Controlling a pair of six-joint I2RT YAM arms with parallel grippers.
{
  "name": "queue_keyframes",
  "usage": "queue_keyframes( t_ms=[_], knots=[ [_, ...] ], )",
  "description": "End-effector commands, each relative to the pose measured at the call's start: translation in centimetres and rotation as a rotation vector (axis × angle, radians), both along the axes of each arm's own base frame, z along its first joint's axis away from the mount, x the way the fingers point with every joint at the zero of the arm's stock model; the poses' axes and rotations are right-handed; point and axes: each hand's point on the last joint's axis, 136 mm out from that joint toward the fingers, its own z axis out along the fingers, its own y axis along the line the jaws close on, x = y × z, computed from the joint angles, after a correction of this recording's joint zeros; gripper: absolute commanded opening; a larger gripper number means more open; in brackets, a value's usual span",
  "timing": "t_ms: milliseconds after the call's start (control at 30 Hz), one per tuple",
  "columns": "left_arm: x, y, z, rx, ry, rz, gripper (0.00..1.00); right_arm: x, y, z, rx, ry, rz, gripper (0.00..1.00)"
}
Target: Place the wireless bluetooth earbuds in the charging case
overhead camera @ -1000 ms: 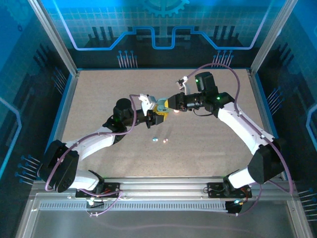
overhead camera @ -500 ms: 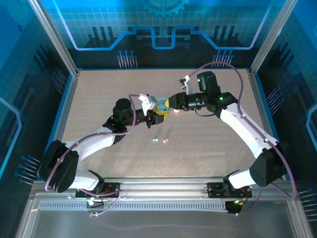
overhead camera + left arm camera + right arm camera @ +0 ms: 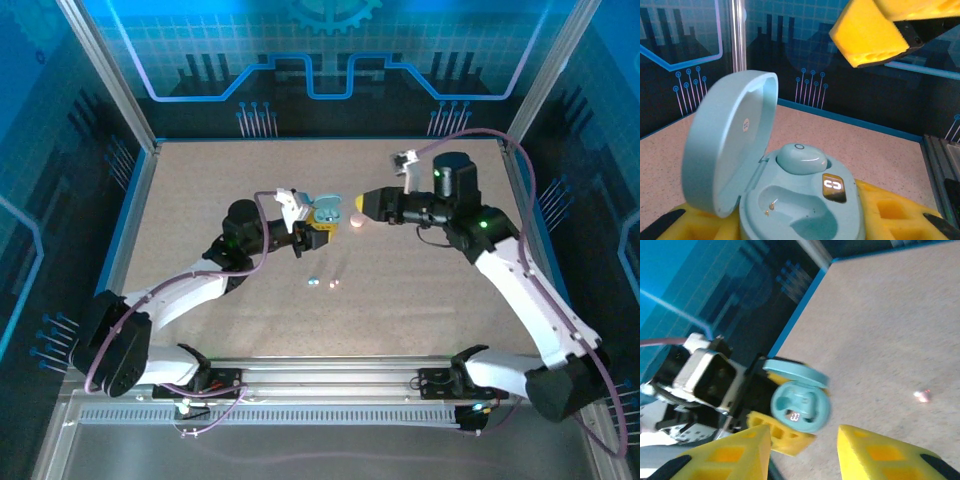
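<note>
Bench: speckled beige table inside a blue-walled enclosure.

Nearest the arm bases, two loose earbuds lie on the open table, close together but apart: teal earbud on the left, pink earbud on the right. Nothing touches either one.

Further in, left claw is clamped on the base of the charging case, with one yellow finger on each side and the case held off the table. The case is teal and its lid is swung up and open on the back side. Inside, the far slot holds a seated earbud, also teal. The near slot is bare, with contact pins visible. A small lit panel sits on the case's rim in front of the slots.

Right claw hangs just beyond the case on its right side, not touching it. Its yellow fingers stand apart with nothing between them. From its wrist view the open case sits straight ahead.

A rounded pink item lies on the table just beside the right claw's tip; I cannot tell what it is.

Behind everything stands the back wall, a blue circuit-pattern print.
</note>
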Motion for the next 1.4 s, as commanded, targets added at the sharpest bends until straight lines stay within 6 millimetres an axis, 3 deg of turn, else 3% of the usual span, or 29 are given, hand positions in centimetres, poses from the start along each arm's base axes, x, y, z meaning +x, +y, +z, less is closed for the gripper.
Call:
queue_keyframes(
  t_ms=[0, 100, 200, 367, 600, 733, 967, 1367],
  knots=[
    [0.1, 1.2, 2.1, -0.047, -0.050, 0.035, 0.34, 2.2, -3.1, -4.0, -0.080, 0.052, -0.159, 0.40],
    [0.2, 2.1, 3.0, -0.073, -0.054, 0.054, 0.34, 2.6, -3.7, -7.7, -0.111, 0.148, -0.170, 0.40],
    [0.1, 2.7, 3.8, -0.082, -0.063, 0.066, 0.34, 2.5, -2.8, -11.1, -0.125, 0.264, -0.110, 0.40],
    [-0.4, 3.2, 5.4, -0.092, -0.088, 0.074, 0.34, 1.9, 1.4, -15.9, -0.145, 0.451, 0.063, 0.40],
    [-1.1, 3.4, 6.8, -0.098, -0.112, 0.066, 0.34, 1.0, 7.3, -22.3, -0.316, 0.544, 0.262, 0.39],
    [-1.3, 3.6, 6.7, -0.088, -0.116, 0.070, 0.34, 0.8, 10.1, -24.6, -0.401, 0.554, 0.345, 0.40],
    [-1.4, 3.6, 6.5, -0.076, -0.115, 0.071, 0.34, 0.2, 12.8, -27.8, -0.524, 0.559, 0.445, 0.41],
    [-1.2, 3.4, 6.3, -0.074, -0.110, 0.064, 0.34, -1.3, 13.2, -31.1, -0.657, 0.576, 0.492, 0.39]
  ],
)
